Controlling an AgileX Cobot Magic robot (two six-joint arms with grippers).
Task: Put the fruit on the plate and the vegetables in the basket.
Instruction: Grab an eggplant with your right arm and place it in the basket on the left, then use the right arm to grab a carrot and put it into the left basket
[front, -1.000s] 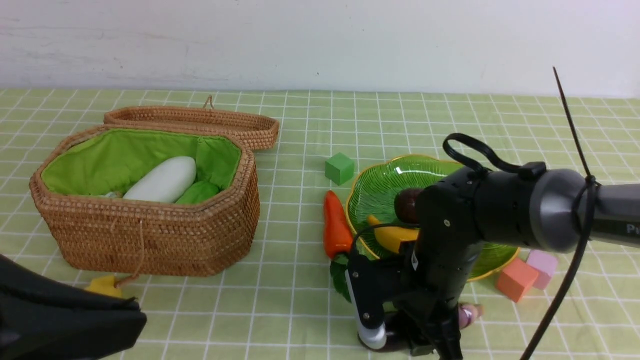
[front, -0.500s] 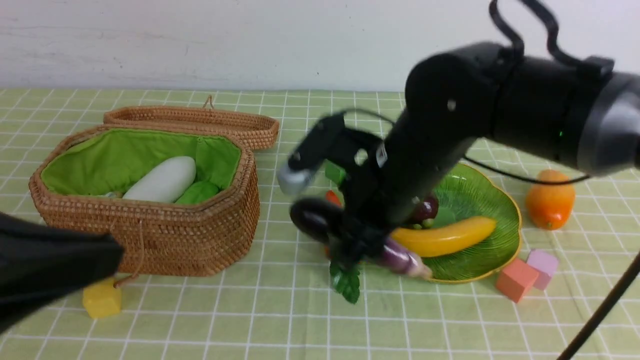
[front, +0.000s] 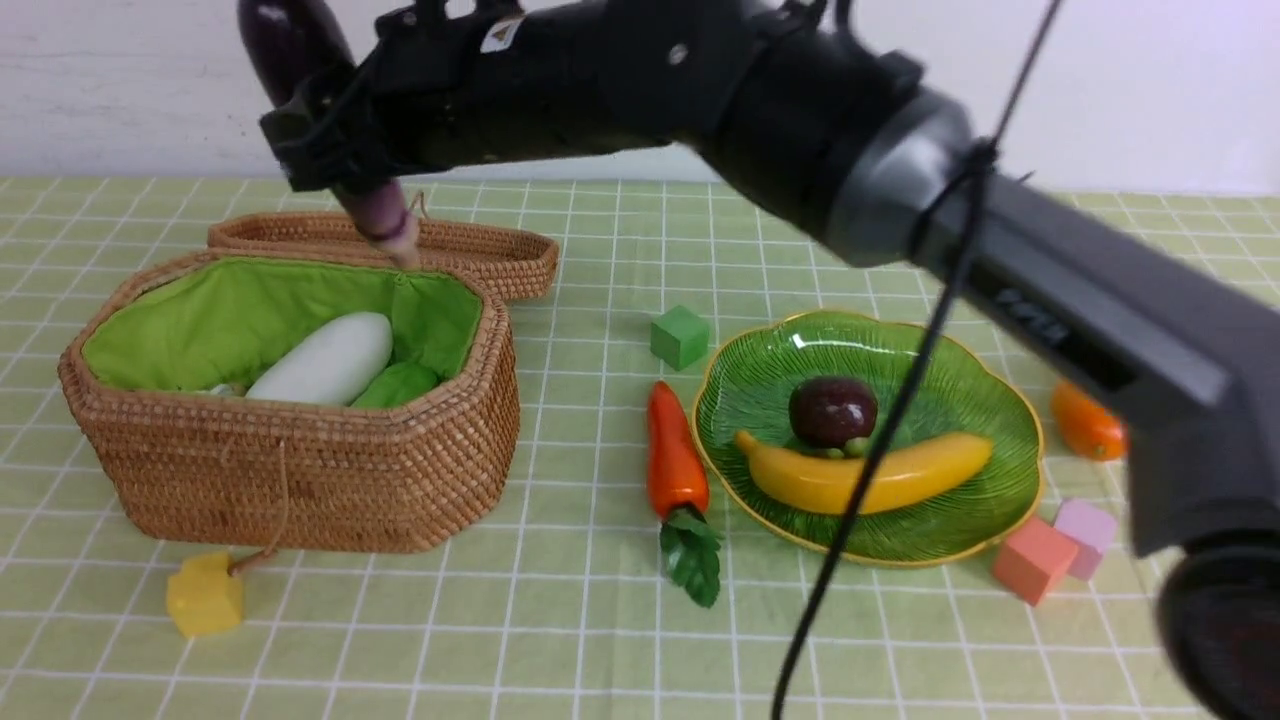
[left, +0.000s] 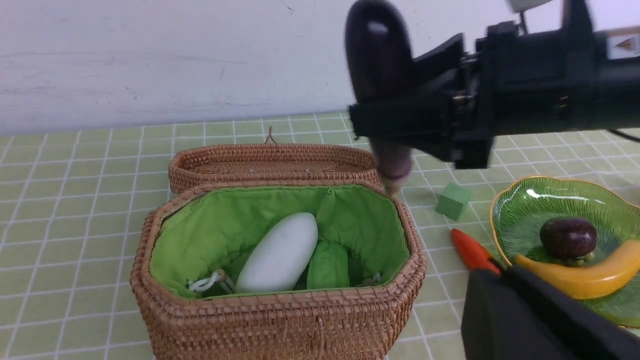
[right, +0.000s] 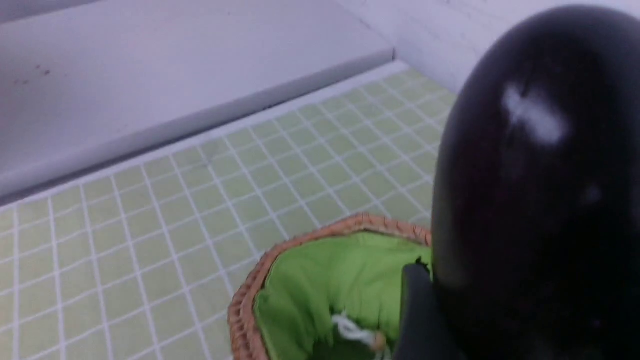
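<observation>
My right gripper is shut on the long dark-purple eggplant, which hangs steeply tilted, stem end down, above the far rim of the wicker basket. The eggplant fills the right third of the right wrist view. In the basket lie the white radish and the pale-green gourd. The green plate holds the banana and the mangosteen. The carrot lies on the cloth just left of the plate. The orange mango sits right of the plate, partly hidden by my arm. My left gripper is shut and empty.
The basket's lid lies open behind it. A green cube stands beyond the carrot. A yellow cube sits in front of the basket. Orange and pink cubes lie at the plate's near right.
My right arm has lifted the eggplant from the cloth in front of the plate and swung it up and left to above the basket. The left arm has left the front view.
</observation>
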